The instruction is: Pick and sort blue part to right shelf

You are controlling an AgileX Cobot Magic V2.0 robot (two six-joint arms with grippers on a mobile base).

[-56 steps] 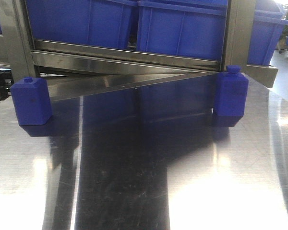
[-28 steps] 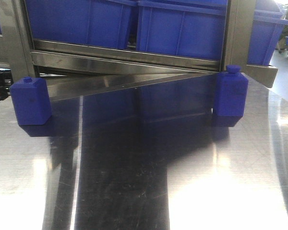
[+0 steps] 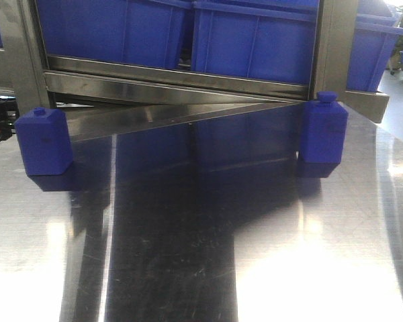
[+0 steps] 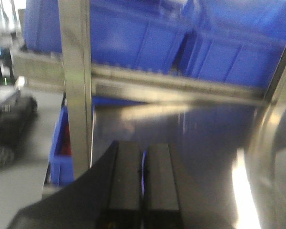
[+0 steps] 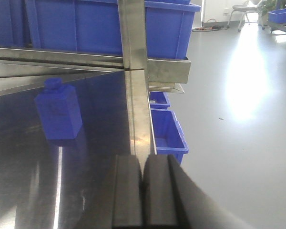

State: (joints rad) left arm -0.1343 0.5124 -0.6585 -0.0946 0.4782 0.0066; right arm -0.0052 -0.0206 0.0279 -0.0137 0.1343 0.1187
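Polished steel tabletop (image 3: pixel 188 255) filling the lower frame, streaked with glare. Blue part (image 3: pixel 43 141) upright at centre left, second blue part (image 3: pixel 322 131) at centre right, just under the right shelf (image 3: pixel 174 84) and its blue bins (image 3: pixel 255 40). Grey floor (image 5: pixel 238 119) at right. Left gripper (image 4: pixel 143 186) and right gripper (image 5: pixel 143 191): jaws together, empty.

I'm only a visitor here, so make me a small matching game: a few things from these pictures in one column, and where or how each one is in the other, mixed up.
Things:
1. left blue part
2. right blue part
3. blue bins
4. right gripper

Place or state:
A. shut, holding nothing
B. standing on the steel table by the left post
C. sitting in the rack
D. standing on the table by the right post

Pairs: 1-B, 2-D, 3-C, 4-A
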